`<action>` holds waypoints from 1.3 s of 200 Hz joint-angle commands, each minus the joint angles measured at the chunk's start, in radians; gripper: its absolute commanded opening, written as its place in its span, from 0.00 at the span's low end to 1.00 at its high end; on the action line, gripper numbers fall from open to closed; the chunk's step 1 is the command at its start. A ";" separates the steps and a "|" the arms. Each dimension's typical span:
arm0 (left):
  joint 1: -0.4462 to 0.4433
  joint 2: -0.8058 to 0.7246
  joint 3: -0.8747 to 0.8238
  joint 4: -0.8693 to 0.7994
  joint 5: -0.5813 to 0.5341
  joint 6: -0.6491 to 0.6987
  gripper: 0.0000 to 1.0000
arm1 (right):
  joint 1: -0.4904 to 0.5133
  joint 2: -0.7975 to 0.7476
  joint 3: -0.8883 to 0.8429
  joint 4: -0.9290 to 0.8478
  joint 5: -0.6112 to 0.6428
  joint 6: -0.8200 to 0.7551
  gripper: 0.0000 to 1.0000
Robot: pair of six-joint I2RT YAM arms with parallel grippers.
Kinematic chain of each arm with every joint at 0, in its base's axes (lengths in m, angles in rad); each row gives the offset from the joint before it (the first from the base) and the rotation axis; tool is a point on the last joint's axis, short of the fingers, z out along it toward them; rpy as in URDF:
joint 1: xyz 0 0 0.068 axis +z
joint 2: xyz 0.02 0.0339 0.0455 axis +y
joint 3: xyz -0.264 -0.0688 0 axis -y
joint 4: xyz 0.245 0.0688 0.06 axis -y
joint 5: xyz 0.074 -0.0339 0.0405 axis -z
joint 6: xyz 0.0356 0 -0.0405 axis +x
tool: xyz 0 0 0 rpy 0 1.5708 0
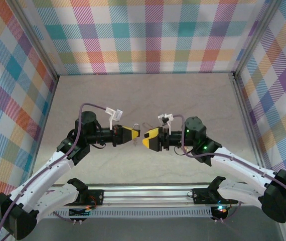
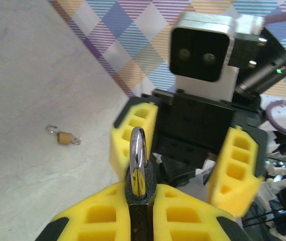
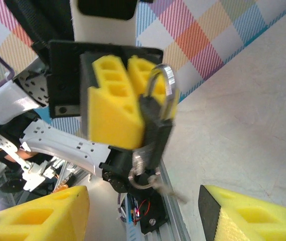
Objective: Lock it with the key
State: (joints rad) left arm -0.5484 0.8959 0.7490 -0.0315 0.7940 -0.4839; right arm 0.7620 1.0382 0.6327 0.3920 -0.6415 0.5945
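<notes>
From above, the two arms reach in from the bottom corners of the picture and meet in the middle. Each arm bends up at the elbow, then lies flat, so the two arms point at each other nose to nose over the bench (image 1: 148, 95).

The left pincer (image 1: 133, 134) is clenched on a dark padlock (image 1: 137, 131). It holds the padlock by its body, up in the air just left of the middle of the picture. In the left wrist picture the two yellow fingers (image 2: 95, 216) squeeze the padlock (image 2: 139, 201) at the bottom middle. Its shiny loop (image 2: 138, 150) stands straight up.

The right pincer (image 1: 145, 140) is released. Its jaws are apart, and it sits just beside the padlock without touching it. In the left wrist picture it (image 2: 183, 165) faces the camera with a yellow finger on each side. In the right wrist picture its own yellow fingers (image 3: 37, 216) sit far apart in the two bottom corners.

In the right wrist picture the padlock (image 3: 155, 125) tilts near the middle. A ring with a key (image 3: 165, 190) hangs at its lower end. It is blurry, so I cannot tell how far the key is in.

A small brass lock (image 2: 62, 136) lies on the bench at the left of the left wrist picture, well apart from both pincers.

Bright checked walls (image 1: 148, 35) stand around the bench.
</notes>
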 commanded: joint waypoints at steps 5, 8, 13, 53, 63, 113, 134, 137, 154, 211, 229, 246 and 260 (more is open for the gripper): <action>-0.007 -0.009 -0.040 0.137 0.068 -0.077 0.00 | -0.015 0.024 -0.003 0.067 -0.050 0.039 0.59; -0.008 -0.009 -0.045 0.147 0.069 -0.084 0.00 | -0.015 0.027 -0.004 0.071 -0.050 0.040 0.59; -0.011 -0.008 -0.051 0.159 0.071 -0.093 0.00 | -0.015 0.032 -0.002 0.080 -0.050 0.042 0.59; -0.036 0.011 -0.069 0.194 0.066 -0.111 0.00 | -0.015 0.073 -0.003 0.170 -0.073 0.074 0.56; -0.043 0.015 -0.071 0.199 0.066 -0.113 0.00 | -0.015 0.077 -0.002 0.180 -0.071 0.074 0.55; -0.083 0.032 -0.079 0.194 0.080 -0.100 0.00 | -0.015 0.074 -0.004 0.195 -0.046 0.067 0.51; -0.101 0.042 -0.073 0.180 0.088 -0.085 0.00 | -0.016 0.073 -0.003 0.196 -0.035 0.070 0.49; -0.104 0.043 -0.071 0.177 0.088 -0.081 0.00 | -0.016 0.073 -0.004 0.194 -0.033 0.069 0.49; -0.118 0.050 -0.060 0.145 0.093 -0.057 0.00 | -0.018 0.074 -0.005 0.202 -0.029 0.073 0.46; -0.137 0.060 -0.052 0.137 0.108 -0.043 0.00 | -0.018 0.069 -0.017 0.221 -0.038 0.082 0.31; -0.144 0.063 -0.051 0.142 0.114 -0.042 0.00 | -0.018 0.068 -0.018 0.224 -0.038 0.084 0.27; -0.150 0.063 -0.051 0.143 0.120 -0.041 0.00 | -0.018 0.070 -0.019 0.228 -0.037 0.086 0.23; -0.157 0.062 -0.051 0.143 0.126 -0.039 0.00 | -0.018 0.074 -0.019 0.232 -0.037 0.094 0.21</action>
State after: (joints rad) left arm -0.6556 0.9546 0.6758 0.0982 0.8524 -0.5365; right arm 0.7403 1.1080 0.6147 0.5617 -0.7250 0.6861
